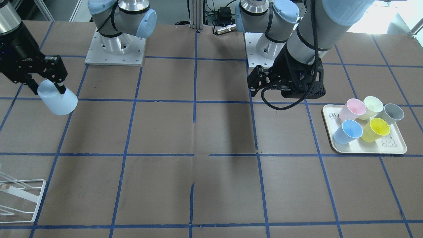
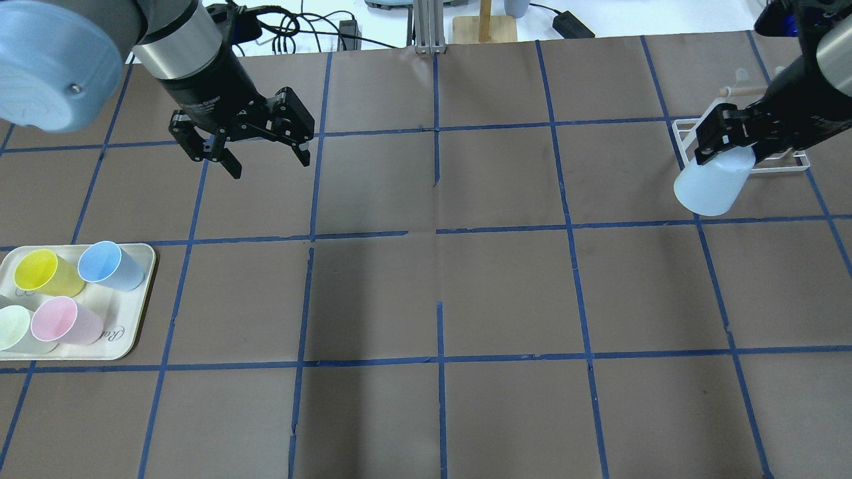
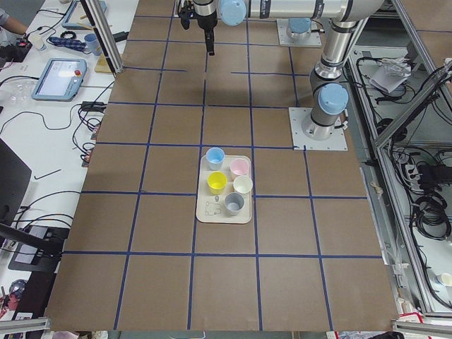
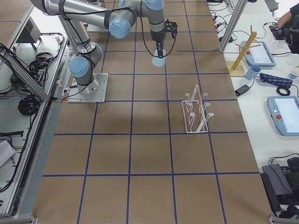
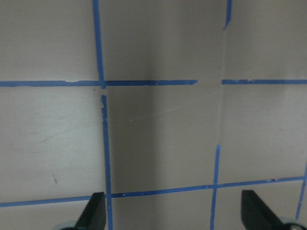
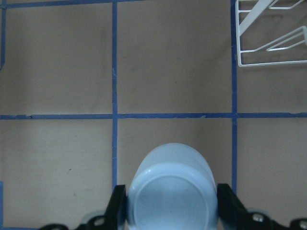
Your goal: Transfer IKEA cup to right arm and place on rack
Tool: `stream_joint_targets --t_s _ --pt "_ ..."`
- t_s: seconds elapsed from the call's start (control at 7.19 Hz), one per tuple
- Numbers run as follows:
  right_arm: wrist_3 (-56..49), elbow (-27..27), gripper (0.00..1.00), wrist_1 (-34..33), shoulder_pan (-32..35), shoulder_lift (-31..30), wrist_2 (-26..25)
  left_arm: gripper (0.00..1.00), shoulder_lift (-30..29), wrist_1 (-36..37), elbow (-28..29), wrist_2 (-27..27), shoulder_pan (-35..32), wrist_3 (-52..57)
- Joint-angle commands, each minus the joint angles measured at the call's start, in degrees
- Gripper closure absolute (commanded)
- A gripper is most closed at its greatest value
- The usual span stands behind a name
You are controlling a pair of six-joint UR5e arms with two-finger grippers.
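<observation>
Holding the IKEA cup (image 2: 712,186) above the table near the rack (image 6: 253,18), right gripper (image 2: 722,150) clamped across its narrow end, I judge it light, slick and thin-walled, needing moderate squeeze.

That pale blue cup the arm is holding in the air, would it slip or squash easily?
Probably light: the pale blue cup hangs tilted between just two fingers, clear of the table. Its plain, tapered sides look smooth, so it might slide if the grip loosens. It shows no denting where pinched, so it seems fairly stiff.
</observation>
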Motion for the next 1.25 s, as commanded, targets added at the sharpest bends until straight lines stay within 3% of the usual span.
stream_joint_targets --t_s 0.0,0.28,0.56,1.11 --pt "-8.8 -0.4 0.68 -6.0 -4.8 4.4 -0.5 0.00 2.7 1.3 0.0 6.2 -0.2 -5.0" --pt "-9.9 -7.0 0.68 -6.0 -6.5 11.0 -0.1 0.00 3.0 8.8 -0.5 1.5 -0.2 -4.9" --pt "-11.1 -11.0 0.68 -6.2 -6.6 16.4 -0.2 0.00 3.3 7.7 -0.6 1.9 -0.2 2.6" --pt "-14.6 -13.0 0.67 -8.1 -8.9 20.4 0.2 0.00 3.3 3.6 0.8 2.2 0.5 10.0"
